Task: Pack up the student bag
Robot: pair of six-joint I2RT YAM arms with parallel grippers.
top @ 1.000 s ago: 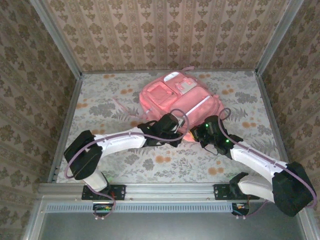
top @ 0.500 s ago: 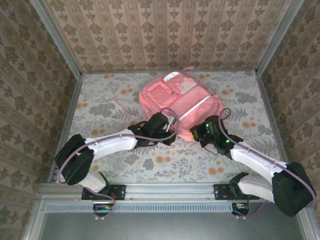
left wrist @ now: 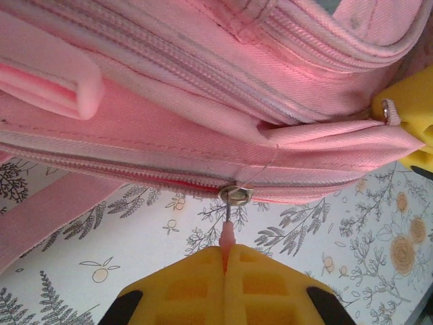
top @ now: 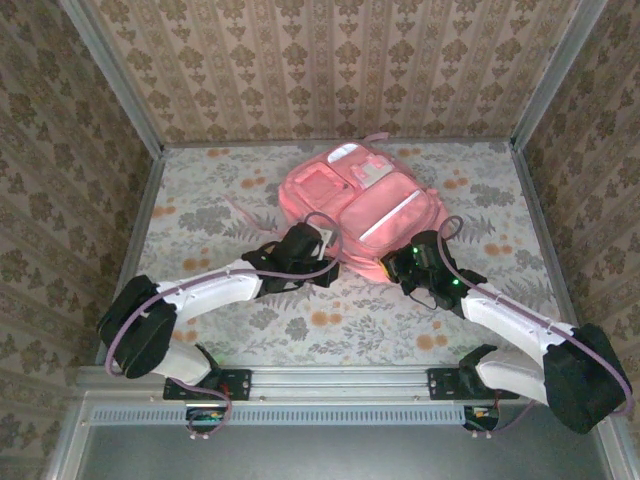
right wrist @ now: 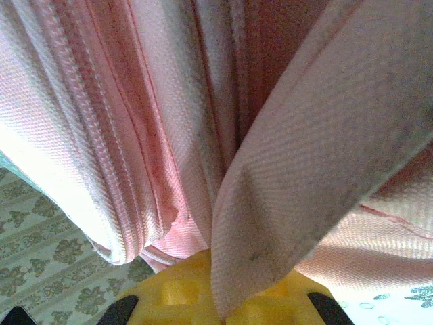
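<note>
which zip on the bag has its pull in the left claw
The lowest zip, nearest the table: its slider and pink pull tab run into the shut left claw, unlike the zips higher on the bag.

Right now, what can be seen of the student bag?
The student bag is pink woven fabric with zip pockets, a pale stripe and straps, lying flat, front up, on the floral table. The left gripper pinches its pink zip pull; the right gripper clamps a fold of the bag's fabric at its near edge.
</note>
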